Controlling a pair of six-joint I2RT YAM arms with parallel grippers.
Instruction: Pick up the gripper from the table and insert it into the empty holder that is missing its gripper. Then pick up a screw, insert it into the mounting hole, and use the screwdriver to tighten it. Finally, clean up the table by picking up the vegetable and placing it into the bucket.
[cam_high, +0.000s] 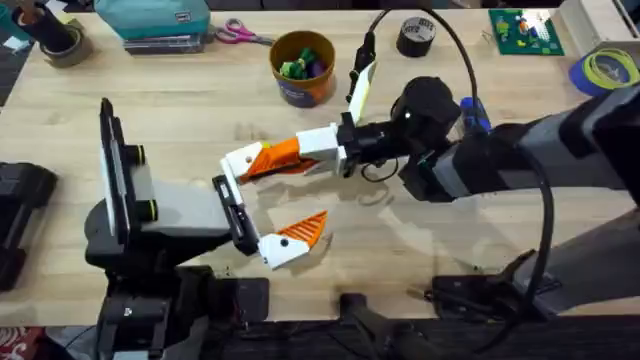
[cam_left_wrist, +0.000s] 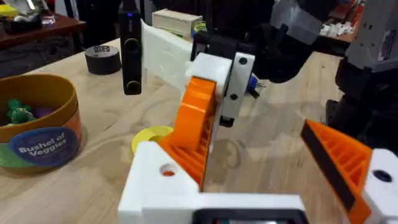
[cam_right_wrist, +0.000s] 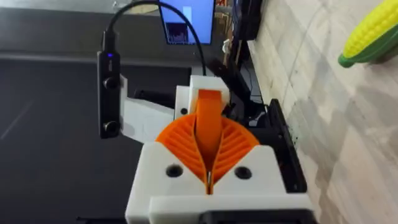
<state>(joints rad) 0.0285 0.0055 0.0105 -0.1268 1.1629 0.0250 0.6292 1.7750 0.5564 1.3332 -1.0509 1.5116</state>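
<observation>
At the holder (cam_left_wrist: 163, 177), the bare white mount on the left gripper (cam_high: 268, 200), whose jaws stand wide apart with the twin orange tip on the far side. Against the holder's face stands the wedge (cam_right_wrist: 209, 115), pinched between the closed pads of the right gripper (cam_high: 285, 157). It appears only partly seated, though the joint is hidden. Risks: a tilted wedge may jam or miss its slot; release before full seating would let it drop to the table (cam_high: 180, 90); side force could shift the holder. Beyond the right arm lies the screwdriver (cam_high: 472, 112).
</observation>
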